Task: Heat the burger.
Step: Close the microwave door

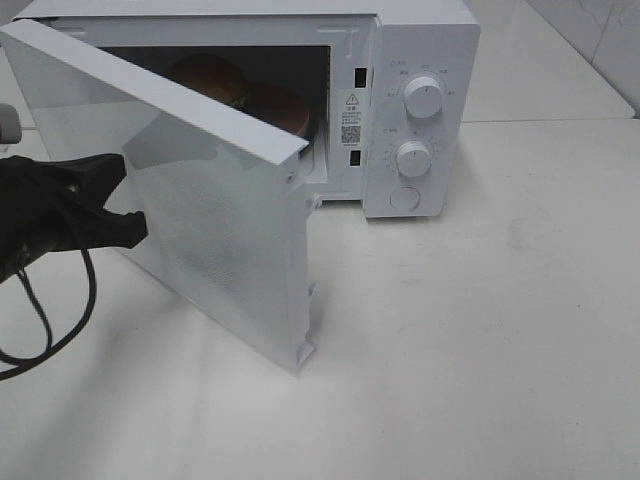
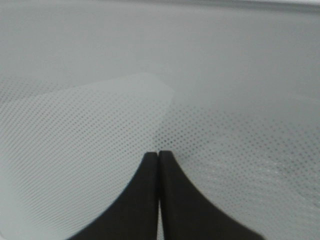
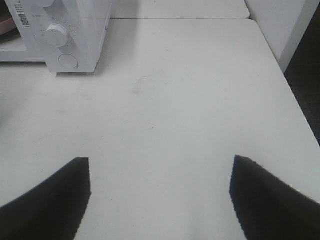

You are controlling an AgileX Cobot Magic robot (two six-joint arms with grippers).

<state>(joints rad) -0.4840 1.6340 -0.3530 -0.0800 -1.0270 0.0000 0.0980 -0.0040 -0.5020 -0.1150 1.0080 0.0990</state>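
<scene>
Progress:
- The burger [image 1: 208, 75] is already inside the microwave [image 1: 425, 40], in the upper-left part of the exterior view. Only its glossy bun top shows over the edge of the door [image 1: 210, 230].
- It appears to sit on a pink plate [image 1: 285, 108], whose rim shows just right of it in the cavity.
- Loading looks done.
- The door stands about half swung, not latched.

Left to do, by my reading:
- Push the door fully closed.
- Set the dials to start the heating.

Grippers:
- Left gripper [image 2: 159, 156]: fingers pressed together, nothing between them. The tips are up against the dotted mesh of the door's outer face. Whether they touch or sit just off it I cannot say for sure. This looks like a closing push.
- Right gripper [image 3: 160, 160]: fingers spread wide and empty, over bare table [image 1: 480, 350], well apart from the microwave. Its wrist camera looks towards the control panel.

Count:
- One microwave with one door.
- One burger.
- One plate.
- Two round dials on the panel, upper dial [image 1: 424, 98] and lower dial [image 1: 412, 157].
- One round button [image 1: 404, 198] beneath them.
- Two grippers.
- One black cable [image 1: 60, 320] looping at the lower left of the exterior view.
</scene>
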